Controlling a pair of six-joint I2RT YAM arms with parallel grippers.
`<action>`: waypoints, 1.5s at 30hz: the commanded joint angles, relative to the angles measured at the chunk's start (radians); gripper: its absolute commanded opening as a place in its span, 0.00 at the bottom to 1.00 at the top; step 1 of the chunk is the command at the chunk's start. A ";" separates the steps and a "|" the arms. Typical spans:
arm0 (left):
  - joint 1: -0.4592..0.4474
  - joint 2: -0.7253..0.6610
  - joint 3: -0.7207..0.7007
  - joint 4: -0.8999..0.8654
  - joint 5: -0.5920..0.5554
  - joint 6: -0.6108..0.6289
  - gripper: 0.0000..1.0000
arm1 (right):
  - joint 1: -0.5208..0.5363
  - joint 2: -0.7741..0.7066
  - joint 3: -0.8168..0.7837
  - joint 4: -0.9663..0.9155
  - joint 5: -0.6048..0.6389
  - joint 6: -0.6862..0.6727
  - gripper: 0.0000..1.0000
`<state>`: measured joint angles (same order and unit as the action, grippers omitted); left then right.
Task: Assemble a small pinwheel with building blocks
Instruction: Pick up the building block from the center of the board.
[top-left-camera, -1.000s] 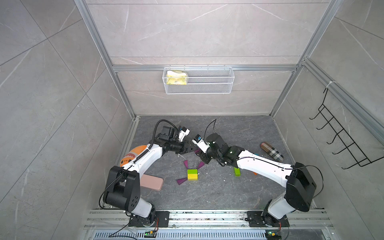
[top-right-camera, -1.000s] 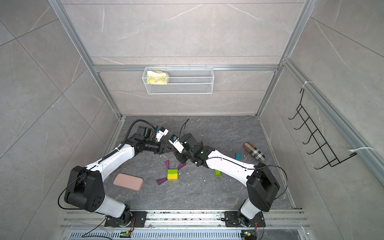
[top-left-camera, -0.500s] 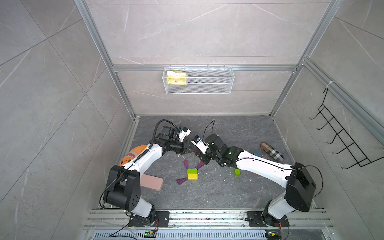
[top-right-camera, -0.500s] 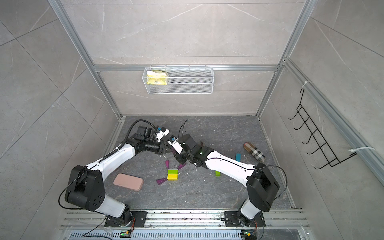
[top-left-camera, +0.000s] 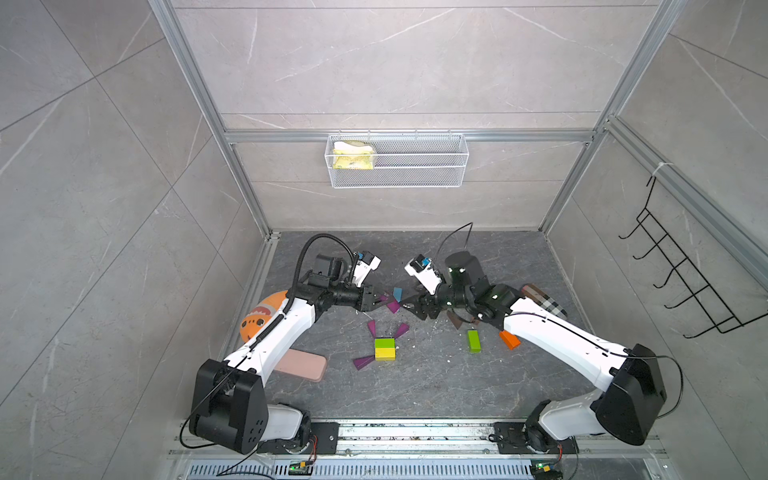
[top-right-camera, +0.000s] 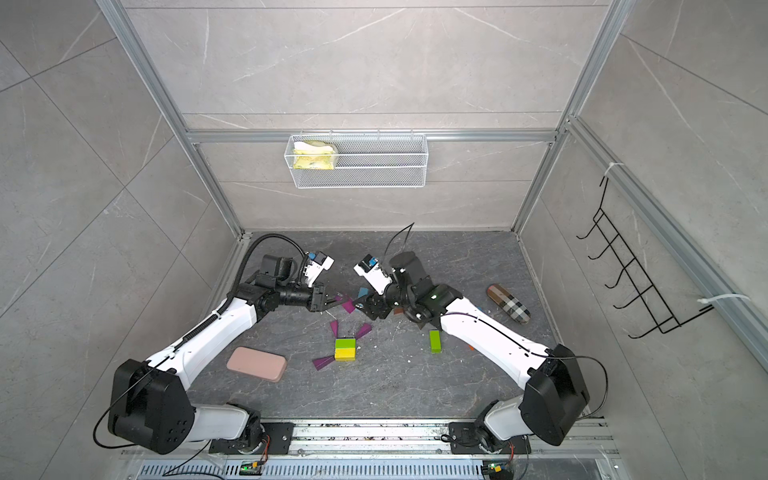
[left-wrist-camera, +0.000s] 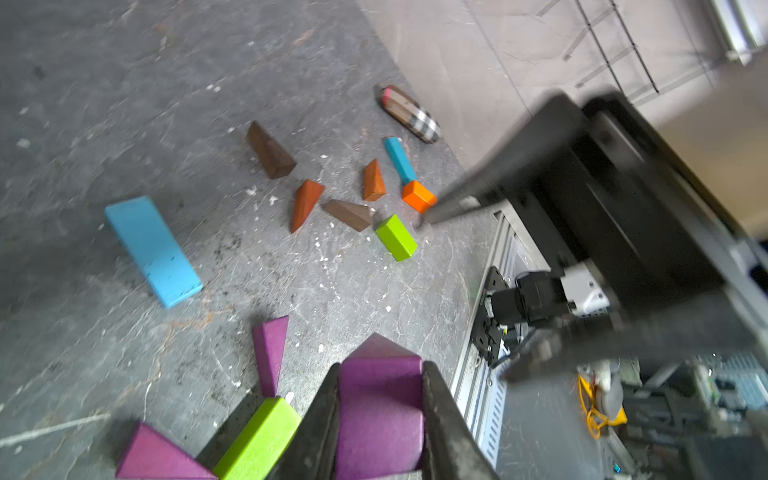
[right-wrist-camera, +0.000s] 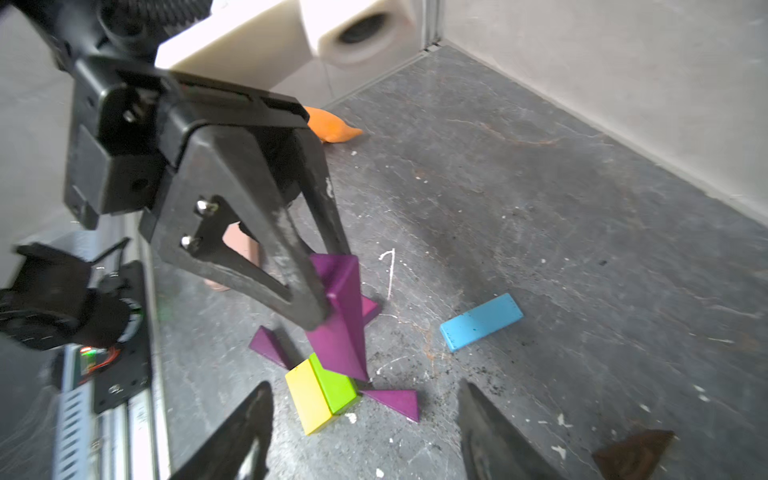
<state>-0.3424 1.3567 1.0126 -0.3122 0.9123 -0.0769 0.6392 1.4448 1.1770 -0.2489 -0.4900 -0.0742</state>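
Left jaws pinch a purple wedge (left-wrist-camera: 380, 399) by its thick end, clear of the bench (top-left-camera: 415, 386), at 12 o'clock from the green-and-yellow brick pair (top-left-camera: 385, 348); long axis steep, thin tip down. Right jaws spread, empty, at its 3 o'clock. Bench dark grey, white-flecked; walls (top-left-camera: 374, 62) pale grey tile, wire basket (top-left-camera: 415, 174) on the back one.

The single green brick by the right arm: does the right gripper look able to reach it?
Probably yes. The right gripper is open and empty, and the green brick lies flat with floor free along both long sides. It is near the forearm, so the arm must fold back.
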 joint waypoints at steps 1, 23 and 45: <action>0.002 -0.024 -0.024 0.075 0.170 0.078 0.12 | -0.032 0.037 0.022 -0.027 -0.370 0.015 0.65; -0.001 -0.038 -0.025 0.171 0.285 0.011 0.12 | -0.027 0.154 0.099 -0.057 -0.501 0.005 0.20; 0.000 -0.087 -0.039 0.101 0.085 0.084 1.00 | -0.004 0.089 0.026 -0.065 -0.162 0.147 0.00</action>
<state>-0.3424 1.3182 0.9665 -0.1925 1.0603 -0.0395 0.6338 1.5787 1.2217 -0.2821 -0.8101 0.0181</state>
